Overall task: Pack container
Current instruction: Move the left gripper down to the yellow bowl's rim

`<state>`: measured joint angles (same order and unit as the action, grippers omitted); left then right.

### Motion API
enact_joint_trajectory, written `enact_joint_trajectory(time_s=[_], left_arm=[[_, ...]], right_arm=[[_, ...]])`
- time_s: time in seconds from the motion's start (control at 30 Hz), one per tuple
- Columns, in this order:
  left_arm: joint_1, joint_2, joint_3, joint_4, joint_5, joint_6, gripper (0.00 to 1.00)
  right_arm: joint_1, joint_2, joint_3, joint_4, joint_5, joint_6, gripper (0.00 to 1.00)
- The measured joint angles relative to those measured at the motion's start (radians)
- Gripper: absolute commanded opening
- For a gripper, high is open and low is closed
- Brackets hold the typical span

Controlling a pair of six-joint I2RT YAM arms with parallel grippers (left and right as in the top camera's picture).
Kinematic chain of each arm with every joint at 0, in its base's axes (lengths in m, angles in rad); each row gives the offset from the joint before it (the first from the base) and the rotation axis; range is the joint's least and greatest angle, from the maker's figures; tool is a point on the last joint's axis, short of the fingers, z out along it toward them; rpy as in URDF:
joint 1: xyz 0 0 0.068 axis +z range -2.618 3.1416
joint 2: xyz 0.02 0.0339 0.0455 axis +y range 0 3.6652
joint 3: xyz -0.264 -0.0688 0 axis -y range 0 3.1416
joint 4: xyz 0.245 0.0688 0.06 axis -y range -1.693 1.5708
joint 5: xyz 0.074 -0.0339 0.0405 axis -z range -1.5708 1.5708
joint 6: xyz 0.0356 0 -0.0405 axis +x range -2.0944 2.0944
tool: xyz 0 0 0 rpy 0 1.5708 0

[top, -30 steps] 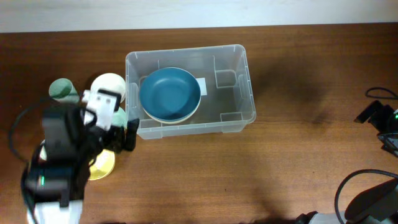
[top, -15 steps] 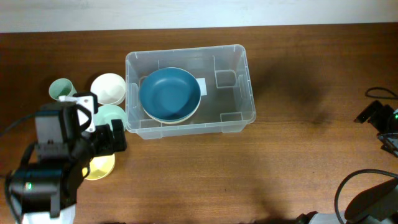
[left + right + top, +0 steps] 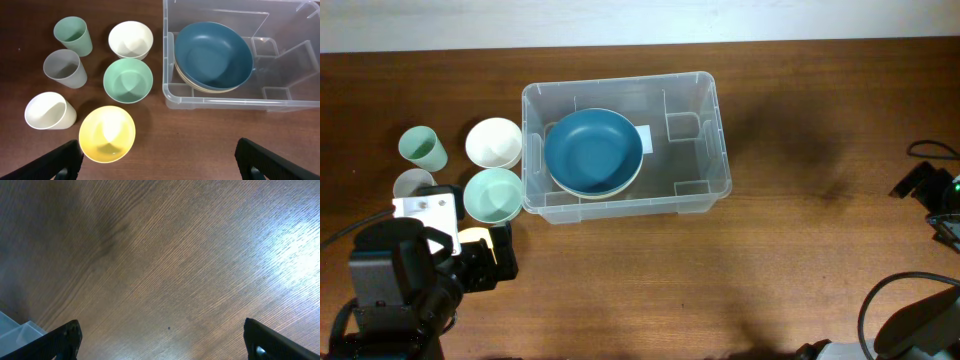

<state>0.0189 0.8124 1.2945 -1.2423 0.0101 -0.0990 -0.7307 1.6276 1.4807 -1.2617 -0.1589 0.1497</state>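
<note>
Container (image 3: 685, 160): clear plastic bin, stood upright on the bench (image 3: 800, 250), left of centre in the overhead view and towards the far edge.
Inside the container: a blue bowl (image 3: 592, 150) sat in the left half, nested on a cream bowl (image 3: 210, 91) of which only the rim showed; the right half held nothing but the moulded ribs.
Left of the container: a white bowl (image 3: 494, 142) and a mint bowl (image 3: 492, 194) stood just beside its left wall; a mint cup (image 3: 423, 147) and a grey cup (image 3: 412, 184) stood further left.
Nearer the left arm: a white cup (image 3: 50, 111) stood upright, with a yellow bowl (image 3: 107, 133) just beside it.
Left gripper (image 3: 162, 162): jaws spread wide, holding nothing, above the bench near the yellow bowl and apart from the container.
Right gripper (image 3: 167, 342): jaws spread wide, holding nothing, over bare wood at the right end of the bench, well apart from the container.
</note>
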Motion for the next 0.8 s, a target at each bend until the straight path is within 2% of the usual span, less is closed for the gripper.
enact_joint_trajectory(time_s=[0.57,0.8], left_arm=[[0.000,0.006,0.000,-0.048,0.000,0.005,0.99],[0.000,0.105,-0.014,-0.034,-0.016,0.031,0.99]], right_arm=[[0.000,0.000,0.000,0.000,0.000,0.000,0.99],[0.000,0.000,0.000,0.000,0.000,0.000,0.99]])
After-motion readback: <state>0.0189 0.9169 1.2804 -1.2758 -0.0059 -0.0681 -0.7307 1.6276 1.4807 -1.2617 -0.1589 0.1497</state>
